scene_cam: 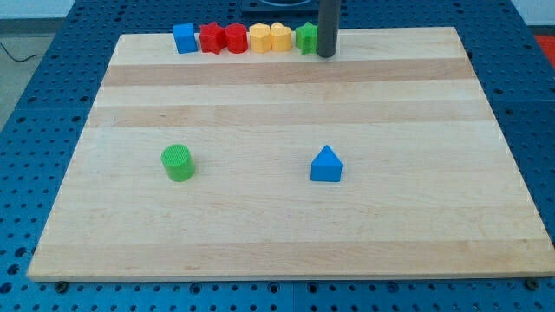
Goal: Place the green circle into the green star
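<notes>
Green circle [178,162], one green star [305,38], two blue blocks [326,165]

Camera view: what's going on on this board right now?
A single arm with a rod is working a wooden board. My tip sits at the view's top edge, right beside the green star, which ends a row with a blue block, two red blocks and two yellow blocks. The green circle lies far off at lower left, untouched, with a blue triangle to its right.
</notes>
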Robot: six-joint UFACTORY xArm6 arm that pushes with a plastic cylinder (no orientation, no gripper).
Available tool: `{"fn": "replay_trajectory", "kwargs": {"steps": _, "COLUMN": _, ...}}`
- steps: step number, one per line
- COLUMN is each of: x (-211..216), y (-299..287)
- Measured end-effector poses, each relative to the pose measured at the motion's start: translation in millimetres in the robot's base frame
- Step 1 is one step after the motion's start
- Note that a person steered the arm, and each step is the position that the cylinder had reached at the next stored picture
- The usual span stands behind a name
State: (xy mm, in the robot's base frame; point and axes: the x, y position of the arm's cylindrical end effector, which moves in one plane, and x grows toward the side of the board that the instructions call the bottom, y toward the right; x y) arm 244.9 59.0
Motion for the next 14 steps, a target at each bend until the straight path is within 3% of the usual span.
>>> {"fn": "replay_trajectory", "kwargs": {"steps": 1, "x": -4, "y": -5}}
{"fn": "replay_trajectory", "kwargs": {"steps": 3, "x": 51, "y": -16}}
{"fn": "replay_trajectory", "kwargs": {"steps": 5, "x": 130, "y": -232}}
{"fn": "replay_trajectory", "kwargs": {"steps": 6, "x": 204, "y": -291}}
{"fn": "replay_trajectory", "kwargs": {"steps": 7, "x": 259, "y": -288}}
{"fn": "replay_trajectory", "kwargs": {"steps": 8, "x": 264, "y": -258}}
{"fn": "replay_trajectory", "kwargs": {"steps": 10, "x": 228, "y": -146}}
{"fn": "replay_trajectory", "kwargs": {"steps": 11, "x": 212, "y": -131}}
{"fn": "replay_trajectory", "kwargs": {"steps": 12, "x": 240, "y": -180}}
{"fn": "replay_trajectory", "kwargs": {"steps": 13, "x": 240, "y": -231}}
{"fn": "replay_trajectory", "kwargs": {"steps": 14, "x": 207, "y": -218}}
